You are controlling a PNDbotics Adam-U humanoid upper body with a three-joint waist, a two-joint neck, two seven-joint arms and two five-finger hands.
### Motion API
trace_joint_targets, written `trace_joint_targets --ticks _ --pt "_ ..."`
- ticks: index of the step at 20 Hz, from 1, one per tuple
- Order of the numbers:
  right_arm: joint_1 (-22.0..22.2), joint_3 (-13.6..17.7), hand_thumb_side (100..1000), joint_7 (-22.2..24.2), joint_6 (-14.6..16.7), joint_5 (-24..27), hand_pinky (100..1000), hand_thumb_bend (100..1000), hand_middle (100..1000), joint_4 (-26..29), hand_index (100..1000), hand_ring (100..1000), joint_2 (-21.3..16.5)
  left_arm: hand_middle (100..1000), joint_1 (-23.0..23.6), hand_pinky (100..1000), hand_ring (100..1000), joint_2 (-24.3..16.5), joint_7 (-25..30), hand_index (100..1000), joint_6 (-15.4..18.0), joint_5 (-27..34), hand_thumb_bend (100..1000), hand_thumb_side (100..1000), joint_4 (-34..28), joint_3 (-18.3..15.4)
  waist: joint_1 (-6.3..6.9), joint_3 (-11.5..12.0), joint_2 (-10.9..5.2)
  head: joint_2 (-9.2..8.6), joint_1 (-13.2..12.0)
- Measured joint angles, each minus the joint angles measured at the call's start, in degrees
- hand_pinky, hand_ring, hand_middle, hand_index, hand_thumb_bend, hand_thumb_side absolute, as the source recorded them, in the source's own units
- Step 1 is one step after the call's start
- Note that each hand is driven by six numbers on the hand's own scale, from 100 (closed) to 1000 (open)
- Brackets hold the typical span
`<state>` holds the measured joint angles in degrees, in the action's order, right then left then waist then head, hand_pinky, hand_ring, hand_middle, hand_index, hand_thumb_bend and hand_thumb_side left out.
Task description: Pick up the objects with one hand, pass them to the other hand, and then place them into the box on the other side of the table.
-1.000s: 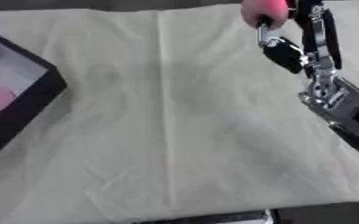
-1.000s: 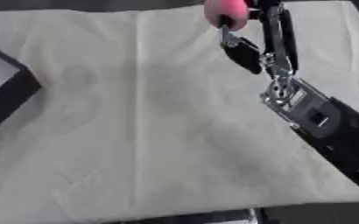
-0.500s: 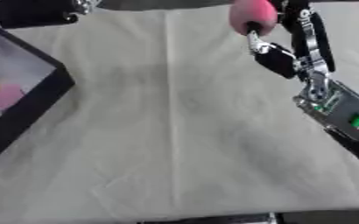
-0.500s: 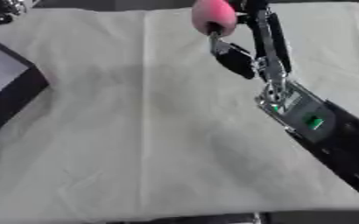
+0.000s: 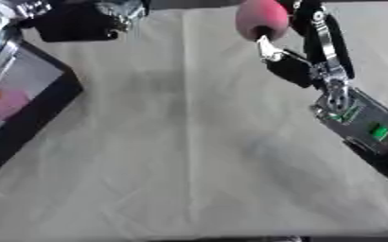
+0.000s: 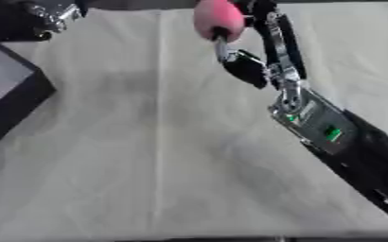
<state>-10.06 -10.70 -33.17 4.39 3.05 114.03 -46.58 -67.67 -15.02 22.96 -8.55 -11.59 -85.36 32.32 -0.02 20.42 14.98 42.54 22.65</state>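
Handover step: right hand grips pink object; left hand opposite, fingers unclear. Next: close gap.

Box at the table's left edge, left hand behind it, right hand far right

Two robot hands are seen, the right hand and the left hand, along with one pink rounded object, one black box holding one pink item, and one cream cloth.
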Motion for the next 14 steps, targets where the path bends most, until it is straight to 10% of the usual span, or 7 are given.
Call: trace_joint_targets --ticks 14 --pt "-2.06 -2.95 100 3.07 -0.21 -2.77 669 112 597 0.0 580 737 1.41 758 -0.43 1000 741 2.56 4.1 823 1.87 -2.58 279 622 1.11 1.45 0.0 0.41 0.97 -0.89 0.68"
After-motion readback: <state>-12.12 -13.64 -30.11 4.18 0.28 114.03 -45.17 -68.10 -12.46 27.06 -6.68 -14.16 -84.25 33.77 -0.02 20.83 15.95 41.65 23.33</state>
